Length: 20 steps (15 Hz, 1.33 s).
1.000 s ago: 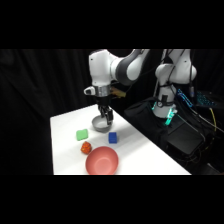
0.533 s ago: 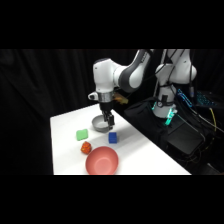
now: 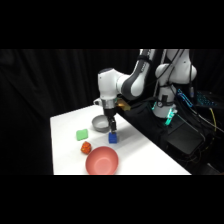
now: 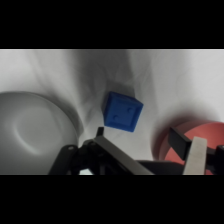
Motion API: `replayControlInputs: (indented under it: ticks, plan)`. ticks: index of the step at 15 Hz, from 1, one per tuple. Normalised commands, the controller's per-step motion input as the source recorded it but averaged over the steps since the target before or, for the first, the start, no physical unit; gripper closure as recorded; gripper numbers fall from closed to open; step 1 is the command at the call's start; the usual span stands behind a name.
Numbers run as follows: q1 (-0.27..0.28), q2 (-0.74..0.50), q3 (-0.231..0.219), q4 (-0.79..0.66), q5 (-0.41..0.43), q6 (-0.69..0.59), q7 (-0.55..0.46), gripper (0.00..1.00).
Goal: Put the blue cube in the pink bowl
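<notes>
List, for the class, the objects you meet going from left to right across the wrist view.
Grey bowl → blue cube → pink bowl.

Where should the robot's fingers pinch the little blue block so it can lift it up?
Best guess: pinch the blue cube on two opposite flat side faces, coming straight down from above. It sits flat on the table with open space around it, between the grey bowl and the pink bowl. In the wrist view it looks turned, so the gripper may need to twist to line up.
</notes>
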Motion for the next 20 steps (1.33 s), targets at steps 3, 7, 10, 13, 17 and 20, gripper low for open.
replayControlInputs:
  ticks: [3, 7, 10, 13, 17, 20]
  plan:
    - [0.004, 0.09, 0.071, -0.08, 0.246, 0.35, 0.12, 0.0]
    - [0.048, 0.1, 0.005, -0.06, 0.085, 0.33, 0.19, 0.0]
    - [0.149, 0.09, -0.114, -0.06, -0.086, 0.32, 0.29, 0.0]
    - [0.246, 0.06, -0.205, -0.07, -0.196, 0.27, 0.37, 0.0]
    - [0.273, 0.05, -0.229, -0.05, -0.215, 0.19, 0.35, 0.0]
    - [0.193, 0.04, -0.164, -0.02, -0.154, 0.15, 0.24, 0.0]
